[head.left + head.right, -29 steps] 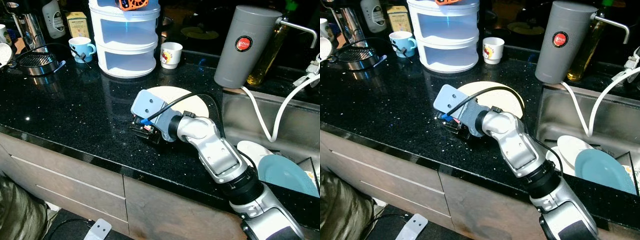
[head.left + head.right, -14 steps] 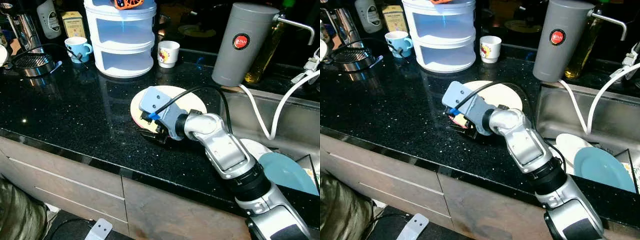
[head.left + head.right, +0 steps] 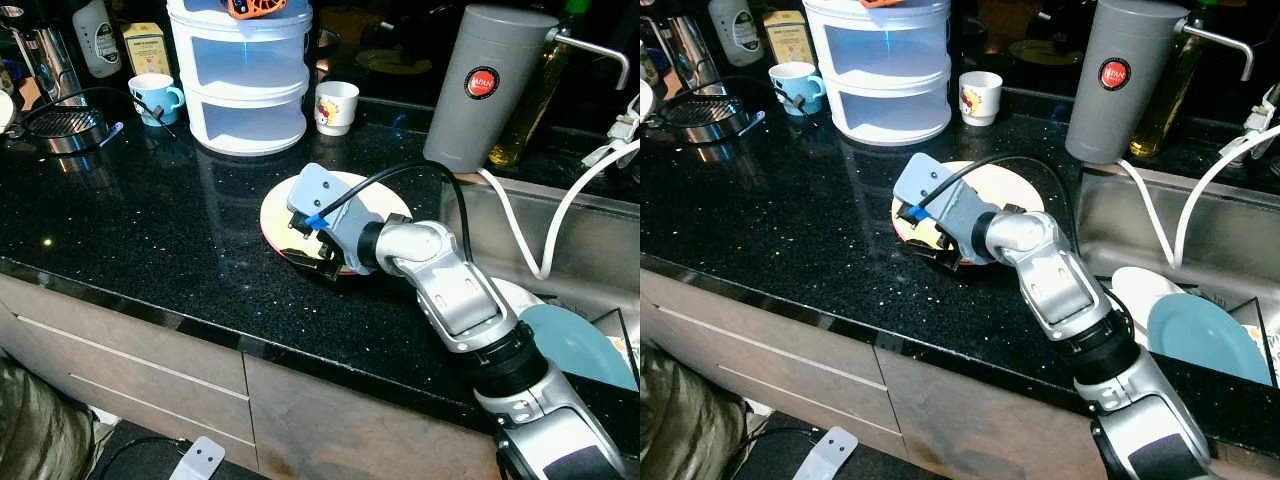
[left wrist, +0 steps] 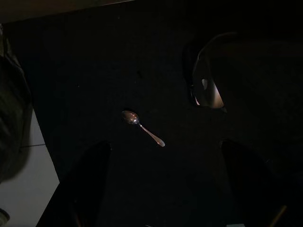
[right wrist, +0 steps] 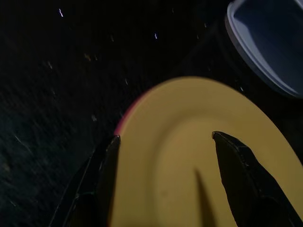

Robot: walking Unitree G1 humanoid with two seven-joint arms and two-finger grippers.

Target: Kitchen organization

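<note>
The right gripper hovered spread wide over the flat pale-yellow ceramic plate, likely stiff, slick and breakable on the black speckled stone counter, best pinched at its red-tinged rim.

A home kitchen is being shown. A black stone counter is being flanked by a steel sink holding plates, while mugs, a drawer unit and cabinets are being seen.

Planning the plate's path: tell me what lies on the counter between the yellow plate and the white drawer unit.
Bare black counter in both eye views; nothing stands between the yellow plate and the white drawer unit.
</note>
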